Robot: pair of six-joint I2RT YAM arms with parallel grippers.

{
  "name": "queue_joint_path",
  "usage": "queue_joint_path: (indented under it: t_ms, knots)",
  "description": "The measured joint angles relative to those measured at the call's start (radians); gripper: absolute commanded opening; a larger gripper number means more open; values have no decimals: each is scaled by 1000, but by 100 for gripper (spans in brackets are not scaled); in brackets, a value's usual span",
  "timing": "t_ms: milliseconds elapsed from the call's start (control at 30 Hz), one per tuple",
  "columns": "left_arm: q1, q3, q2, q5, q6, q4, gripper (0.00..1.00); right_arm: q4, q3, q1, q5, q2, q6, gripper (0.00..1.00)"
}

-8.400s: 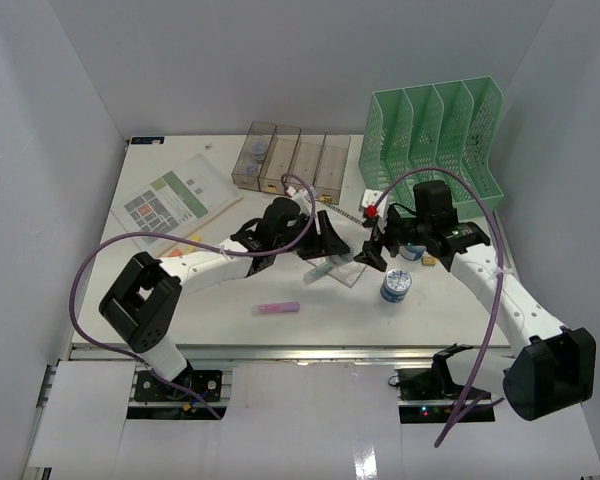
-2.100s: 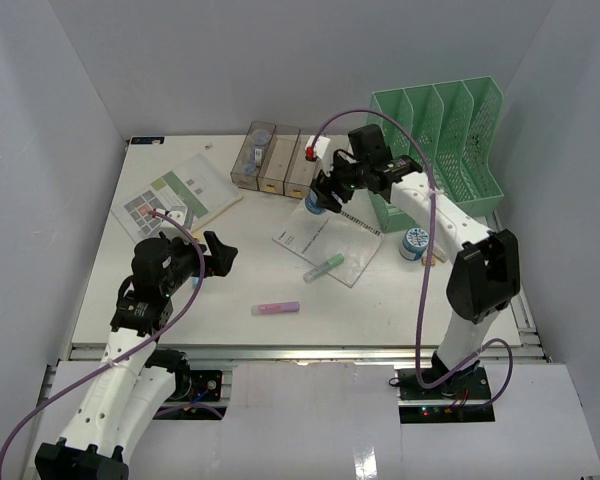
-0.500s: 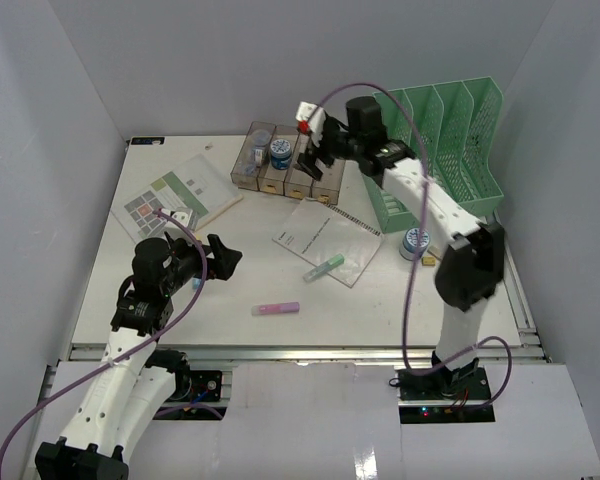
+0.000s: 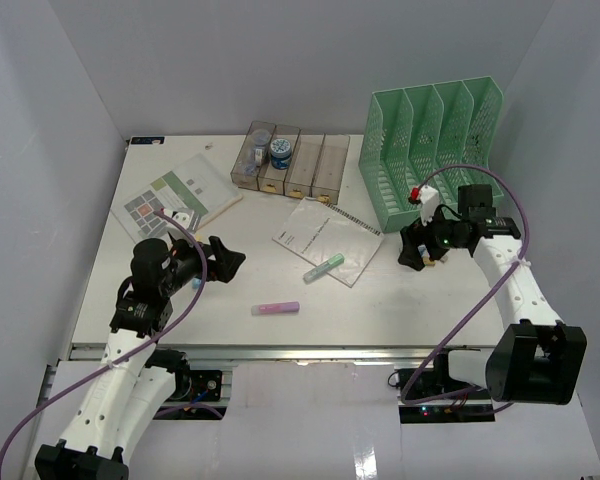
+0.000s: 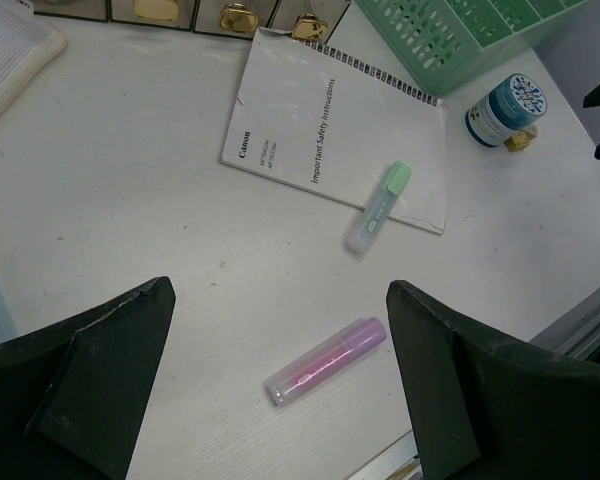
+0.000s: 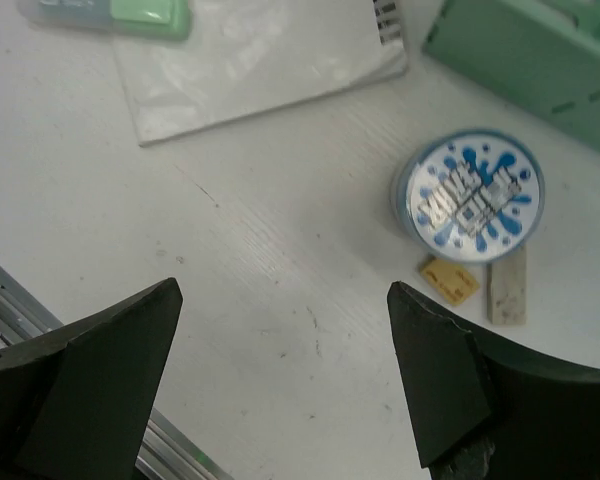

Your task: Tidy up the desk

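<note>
The white desk (image 4: pixel 380 310) has a silver rail (image 4: pixel 280 352) along its near edge. A pink highlighter (image 4: pixel 276 309) lies near the front; in the left wrist view (image 5: pixel 325 361) it lies below and between the jaws. My left gripper (image 4: pixel 228 262) (image 5: pixel 278 300) is open and empty above the desk, left of the highlighter. A green-capped highlighter (image 4: pixel 323 268) (image 5: pixel 377 207) rests on the corner of a white booklet (image 4: pixel 325 238) (image 5: pixel 330 120). My right gripper (image 4: pixel 413 255) (image 6: pixel 280 295) is open and empty over bare desk, beside a round blue tin (image 6: pixel 470 195) (image 5: pixel 508 108).
A green mesh file rack (image 4: pixel 430 150) stands at the back right. A row of clear brownish bins (image 4: pixel 290 160) at the back holds another blue tin (image 4: pixel 280 152). A printed leaflet (image 4: pixel 175 195) lies at the back left. A tan tag (image 6: pixel 449 279) and a pale strip (image 6: pixel 507 285) lie by the tin.
</note>
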Motion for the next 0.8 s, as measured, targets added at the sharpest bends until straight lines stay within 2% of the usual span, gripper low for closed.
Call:
queue_joint_path:
  t_ms: [233, 500, 800]
  knots:
    - [0, 0, 9, 18, 0, 0, 98, 70, -85, -121, 133, -44, 148, 90]
    - [0, 0, 21, 23, 0, 0, 98, 220, -87, -121, 192, 41, 274, 90]
    - [0, 0, 36, 39, 0, 1, 98, 270, -80, -82, 220, 161, 283, 90]
